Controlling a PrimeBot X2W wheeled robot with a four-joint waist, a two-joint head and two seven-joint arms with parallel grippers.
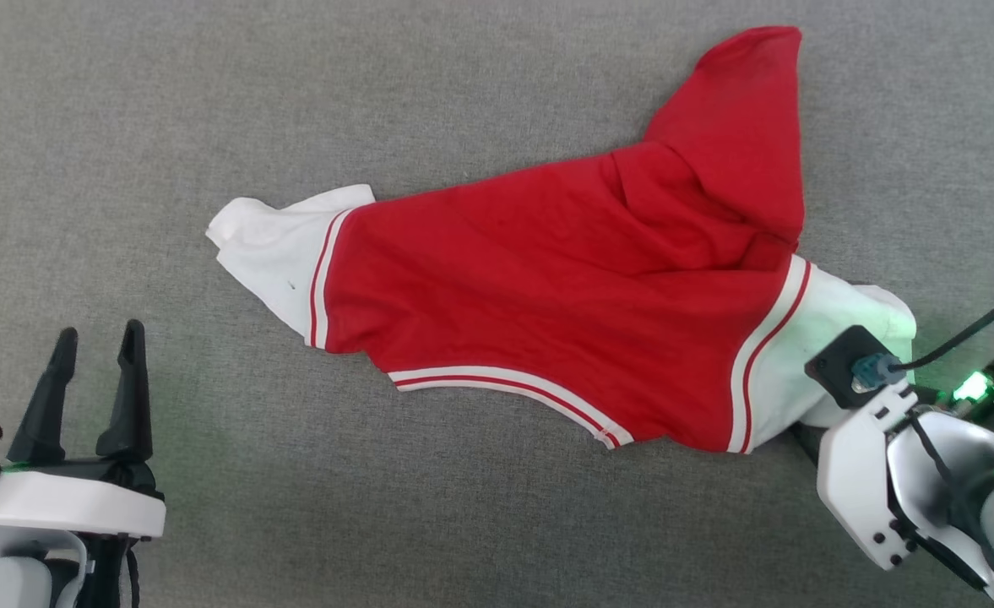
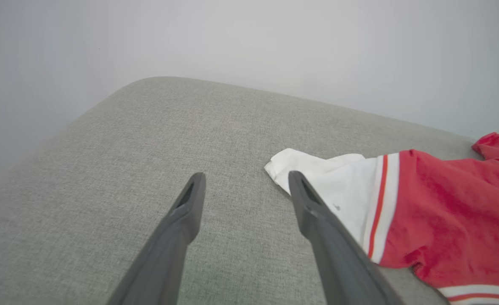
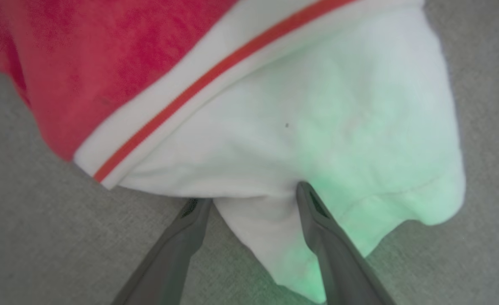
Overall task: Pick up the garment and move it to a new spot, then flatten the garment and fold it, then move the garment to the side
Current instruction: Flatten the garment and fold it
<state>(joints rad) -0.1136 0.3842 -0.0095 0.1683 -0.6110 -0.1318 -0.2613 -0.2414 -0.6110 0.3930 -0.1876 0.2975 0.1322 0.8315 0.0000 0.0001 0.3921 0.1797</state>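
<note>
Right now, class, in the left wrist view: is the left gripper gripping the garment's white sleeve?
No: the left gripper is open over the grey surface, and the white sleeve lies beside it, ungripped.

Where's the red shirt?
In the head view the red jersey T-shirt with white sleeves lies rumpled across the middle of the grey fabric surface, one sleeve between the open fingers of the right gripper, the other toward the left gripper.

A grey woven fabric surface (image 1: 463,523) is spreading wide, its far edge curving round. A plain pale wall (image 2: 249,38) is rising behind it.
</note>
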